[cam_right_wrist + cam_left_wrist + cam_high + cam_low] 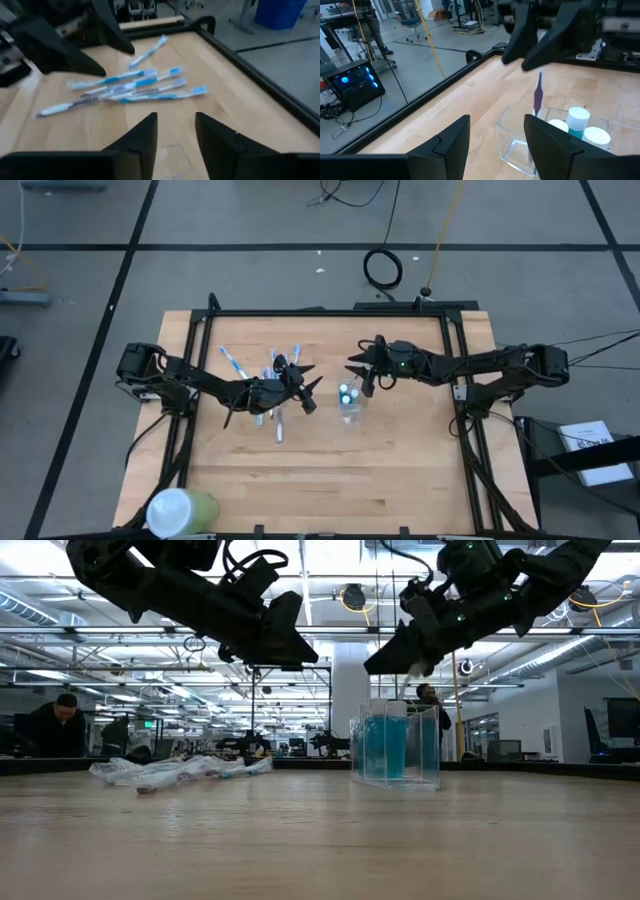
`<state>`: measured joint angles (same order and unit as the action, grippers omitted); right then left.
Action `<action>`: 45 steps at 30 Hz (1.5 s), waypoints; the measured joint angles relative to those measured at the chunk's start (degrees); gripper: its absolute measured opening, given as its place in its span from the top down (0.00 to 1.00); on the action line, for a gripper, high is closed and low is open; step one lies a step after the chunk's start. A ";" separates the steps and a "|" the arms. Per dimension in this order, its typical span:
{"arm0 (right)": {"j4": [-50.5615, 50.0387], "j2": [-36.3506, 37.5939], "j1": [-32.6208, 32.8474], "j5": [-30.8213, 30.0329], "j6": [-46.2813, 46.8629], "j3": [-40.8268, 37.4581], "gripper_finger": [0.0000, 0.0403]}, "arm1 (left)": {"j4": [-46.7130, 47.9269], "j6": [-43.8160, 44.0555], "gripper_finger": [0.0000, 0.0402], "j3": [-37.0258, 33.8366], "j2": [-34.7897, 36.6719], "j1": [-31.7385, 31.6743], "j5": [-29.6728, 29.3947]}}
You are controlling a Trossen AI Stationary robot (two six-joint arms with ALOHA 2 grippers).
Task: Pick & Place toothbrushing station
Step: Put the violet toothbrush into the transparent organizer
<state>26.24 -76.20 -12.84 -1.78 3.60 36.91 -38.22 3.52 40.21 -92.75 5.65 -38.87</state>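
the clear cup (349, 406) stands upright near the middle of the worktop (400, 480), already carrying white-capped tubes (580, 122) and one pinkish-purple brush (538, 95) that stands on end with its handle rising above the rim. the remaining blue-and-white toothbrushes (270, 380) lie flat in a loose heap on the left half of the worktop, well apart from the cup; their long axes mostly run front to back across the boards, with one (234, 363) lying off at a slant to the heap's far left. the left end effector (303, 383) hangs above the right edge of that heap, fingers spread and nothing between them. the right end effector (359, 368) hovers just behind the cup, also parted and empty. these brushes look light, stiff and thin, with smooth handles that would likely slip or pivot if pinched near an end, so the safest hold seems to be across the middle of a handle, fingers closing square to its long axis. since they overlap, taking one from the heap's edge should disturb the rest least. the cup looks light and thin-walled, so it may tip if a brush is pushed against its rim. a pale-green container (180, 512) sits at the front left corner.
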 joint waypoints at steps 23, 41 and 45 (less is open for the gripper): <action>-9.54 20.43 -0.92 0.20 -2.43 0.04 0.57 | 32.62 31.98 0.52 2.07 2.60 -9.35 -0.90; -10.38 16.25 -0.92 0.18 -2.36 0.09 0.58 | 47.89 45.20 0.52 2.64 2.01 -19.19 13.25; -10.26 16.25 -0.92 0.34 -1.74 0.09 0.58 | 48.26 45.74 0.52 2.64 2.01 -19.07 13.16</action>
<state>15.98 -59.94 -13.76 -1.44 1.86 36.99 10.04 49.25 42.85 -90.74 -13.42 -25.71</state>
